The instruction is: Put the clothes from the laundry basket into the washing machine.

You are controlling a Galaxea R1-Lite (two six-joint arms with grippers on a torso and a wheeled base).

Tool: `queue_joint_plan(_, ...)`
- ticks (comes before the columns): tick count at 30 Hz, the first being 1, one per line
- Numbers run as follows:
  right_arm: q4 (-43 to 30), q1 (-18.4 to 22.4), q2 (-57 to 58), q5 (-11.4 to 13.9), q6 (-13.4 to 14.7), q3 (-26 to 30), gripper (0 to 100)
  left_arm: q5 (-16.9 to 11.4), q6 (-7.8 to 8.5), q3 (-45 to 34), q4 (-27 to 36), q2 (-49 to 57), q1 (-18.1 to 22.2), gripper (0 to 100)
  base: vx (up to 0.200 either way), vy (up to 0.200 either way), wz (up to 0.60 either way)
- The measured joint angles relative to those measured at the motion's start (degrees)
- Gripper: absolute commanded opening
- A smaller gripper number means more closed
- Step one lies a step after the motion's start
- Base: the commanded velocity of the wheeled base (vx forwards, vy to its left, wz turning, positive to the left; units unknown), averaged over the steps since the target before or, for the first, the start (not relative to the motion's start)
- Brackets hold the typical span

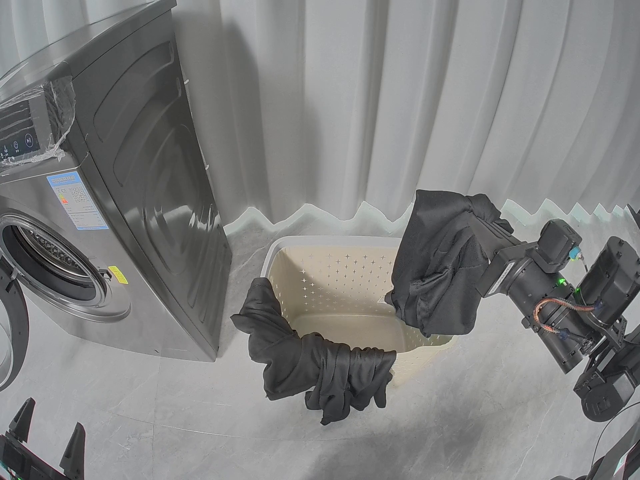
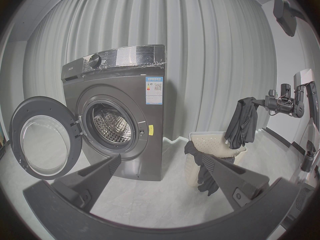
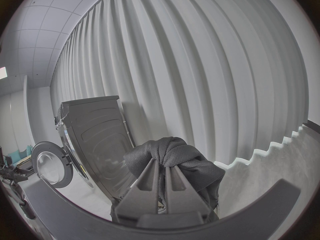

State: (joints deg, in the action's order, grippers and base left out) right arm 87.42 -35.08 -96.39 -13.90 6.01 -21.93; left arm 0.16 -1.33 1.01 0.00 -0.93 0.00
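My right gripper (image 3: 161, 162) is pinched tight on a bunched black cloth garment (image 1: 437, 268), held up over the cream perforated plastic laundry basket (image 1: 320, 241), ready for carrying across, I judge. A second dark garment (image 1: 313, 365) lies draped over the basket's near wall (next in line, probably). My left gripper (image 2: 160, 159) hovers spread wide, with nothing in it, facing the grey front-loading washing machine (image 1: 133, 168), whose round door (image 2: 43, 137) stands open. Pale stone-look floor (image 1: 167, 401); white pleated curtain (image 1: 367, 68) behind.
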Motion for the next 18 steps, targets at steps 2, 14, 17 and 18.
queue_joint_plan(2,-0.2,-0.1,0.7,-0.1,0.0,0.2,0,0.0,-0.2,0.0,0.0,0.0,0.0,100,-0.2,0.0,0.0)
queue_joint_plan(14,-3.9,0.1,4.5,0.0,0.0,0.3,0,0.0,-0.11,0.0,0.0,0.0,0.0,100,-0.033,0.017,0.0)
queue_joint_plan(17,-3.9,0.0,4.7,0.0,0.0,0.0,0,-0.1,-0.48,0.0,0.0,0.0,0.0,100,0.0,0.2,0.0)
queue_joint_plan(18,-3.9,0.0,4.7,0.0,0.0,-0.1,0,-0.1,-0.52,0.0,0.0,0.0,0.0,100,0.0,0.2,0.0)
